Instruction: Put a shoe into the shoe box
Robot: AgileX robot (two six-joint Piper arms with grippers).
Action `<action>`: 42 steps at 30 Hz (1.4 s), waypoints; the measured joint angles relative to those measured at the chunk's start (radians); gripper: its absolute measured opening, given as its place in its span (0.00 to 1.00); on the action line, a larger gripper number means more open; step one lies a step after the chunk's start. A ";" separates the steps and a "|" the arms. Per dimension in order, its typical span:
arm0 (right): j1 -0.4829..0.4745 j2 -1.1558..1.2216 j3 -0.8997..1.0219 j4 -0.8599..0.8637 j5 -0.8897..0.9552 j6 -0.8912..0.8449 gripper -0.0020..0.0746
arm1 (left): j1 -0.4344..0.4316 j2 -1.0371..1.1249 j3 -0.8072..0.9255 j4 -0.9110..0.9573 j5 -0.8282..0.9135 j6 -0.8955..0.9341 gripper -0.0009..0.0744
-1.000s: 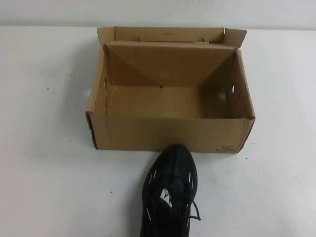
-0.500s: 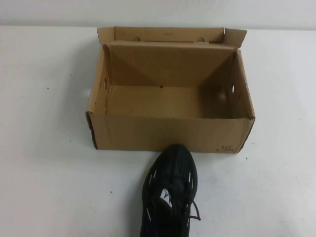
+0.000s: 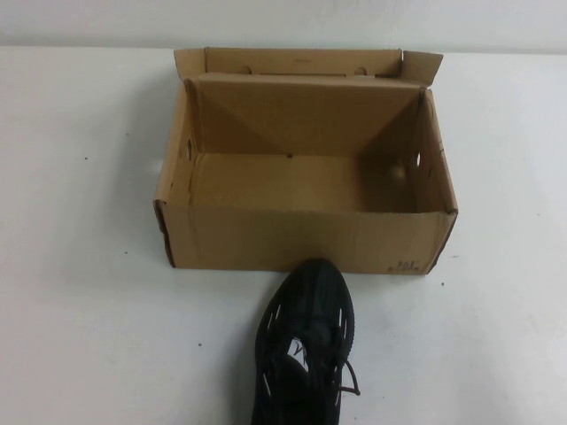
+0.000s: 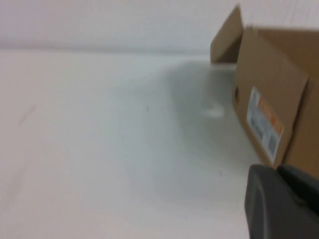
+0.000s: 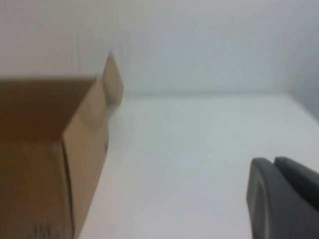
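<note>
The left gripper [image 4: 283, 172] sits low over the white table [image 3: 80, 292] with its fingers [image 4: 269, 209] pressed together on nothing, the labelled end wall of the shoe box [image 3: 306, 168] just ahead of their tips. The right gripper [image 5: 279, 167] is likewise closed and empty, its fingers [image 5: 274, 204] well apart from the box's other end. The shoe [image 3: 306, 350] lies outside the open box, toe touching its near wall, beyond either pair of fingers.

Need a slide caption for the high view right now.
Black shoe on the white table, toe at the open, empty shoe box; neither shut pincer appears here.
</note>
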 joint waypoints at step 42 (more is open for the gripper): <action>-0.001 0.171 -0.742 -0.101 -0.104 0.544 0.00 | 0.000 0.186 -0.593 0.185 -0.382 -0.339 0.01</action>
